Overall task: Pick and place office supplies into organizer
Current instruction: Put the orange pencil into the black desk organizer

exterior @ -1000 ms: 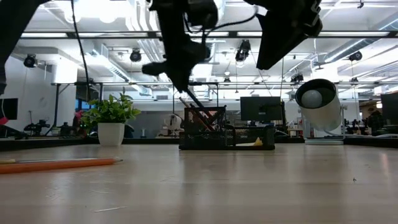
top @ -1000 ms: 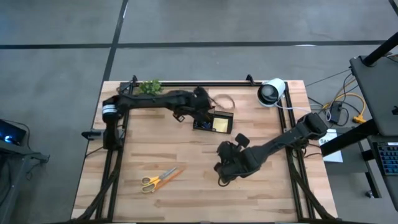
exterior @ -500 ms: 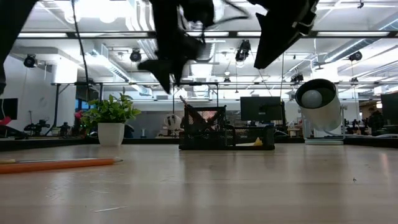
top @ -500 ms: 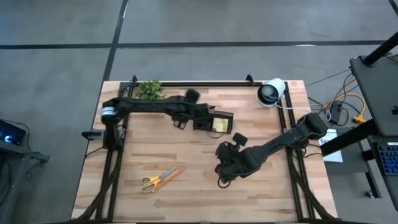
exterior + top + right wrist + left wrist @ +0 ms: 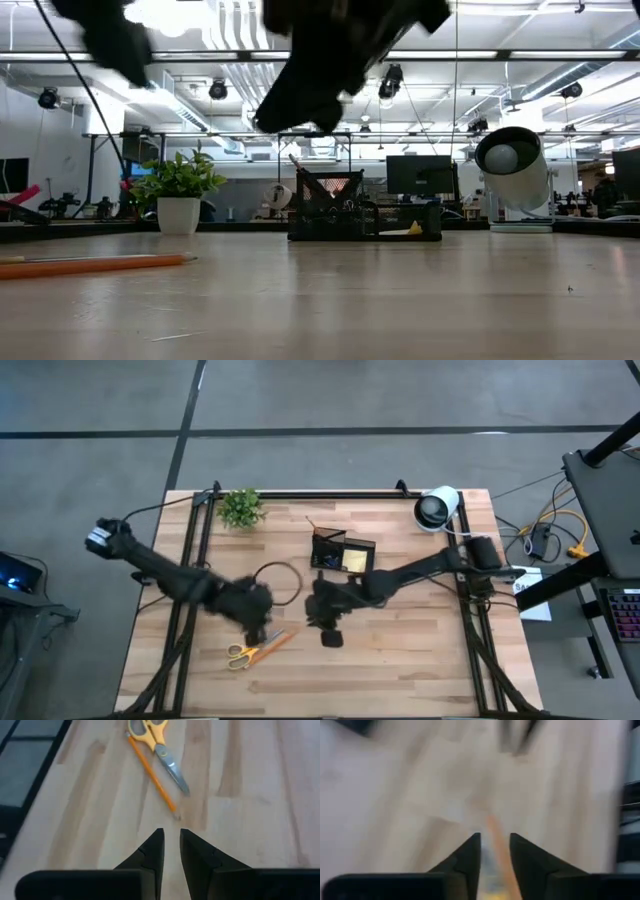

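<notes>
- The scissors (image 5: pixel 243 653) and an orange pencil (image 5: pixel 274 643) lie side by side near the table's front, well apart from the black mesh organizer (image 5: pixel 342 554), waiting to be collected.
- Both run diagonally, tips toward the organizer.
- The left gripper (image 5: pixel 255 622) hovers just above them, fingers slightly parted, seemingly empty.
- The right gripper (image 5: pixel 330 632) hangs nearby, narrowly parted, holding nothing.

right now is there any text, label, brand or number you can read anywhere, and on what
No readable text in any view.
Scissors: no marking visible on the yellow handles or blades.
Orange pencil: no print visible.
Black mesh organizer: no label; the yellow sticky-note pad in it shows blank.
White-and-black roll: no lettering visible.
Monitors beyond the table: too small to read.
</notes>
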You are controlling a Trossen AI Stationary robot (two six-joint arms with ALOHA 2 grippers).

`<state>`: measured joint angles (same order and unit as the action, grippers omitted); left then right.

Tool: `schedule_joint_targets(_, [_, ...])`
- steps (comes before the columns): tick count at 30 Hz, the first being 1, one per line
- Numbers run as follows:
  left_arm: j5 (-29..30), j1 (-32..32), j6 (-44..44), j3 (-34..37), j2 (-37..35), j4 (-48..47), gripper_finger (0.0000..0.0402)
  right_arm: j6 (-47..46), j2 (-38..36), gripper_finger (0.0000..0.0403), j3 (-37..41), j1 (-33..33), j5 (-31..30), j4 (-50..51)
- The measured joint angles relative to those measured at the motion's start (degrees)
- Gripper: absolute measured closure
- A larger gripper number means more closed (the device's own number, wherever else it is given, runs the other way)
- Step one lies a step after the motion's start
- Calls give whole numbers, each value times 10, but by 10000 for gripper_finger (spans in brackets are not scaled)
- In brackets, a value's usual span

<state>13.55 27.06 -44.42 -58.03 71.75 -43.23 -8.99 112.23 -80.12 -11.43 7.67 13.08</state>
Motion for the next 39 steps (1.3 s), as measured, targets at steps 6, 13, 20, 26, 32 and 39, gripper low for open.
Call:
schedule_joint_targets(6, [23, 125, -193, 94, 3, 134, 393, 123, 93, 352, -67, 0, 52, 7])
schedule_joint_targets(13, [35, 204, -315, 95, 83, 133, 401, 145, 164, 387, -133, 11, 49, 8])
schedule_joint_targets(20, [35, 234, -378, 93, 150, 170, 400, 161, 224, 394, -206, 13, 58, 47])
schedule_joint_targets(26, [36, 240, -379, 93, 163, 213, 401, 166, 247, 394, -228, 12, 60, 79])
schedule_joint_targets(32, [36, 246, -378, 93, 153, 210, 401, 158, 243, 394, -219, 16, 66, 80])
schedule_joint_targets(39, [36, 248, -378, 95, 146, 195, 401, 174, 225, 394, -251, 18, 60, 86])
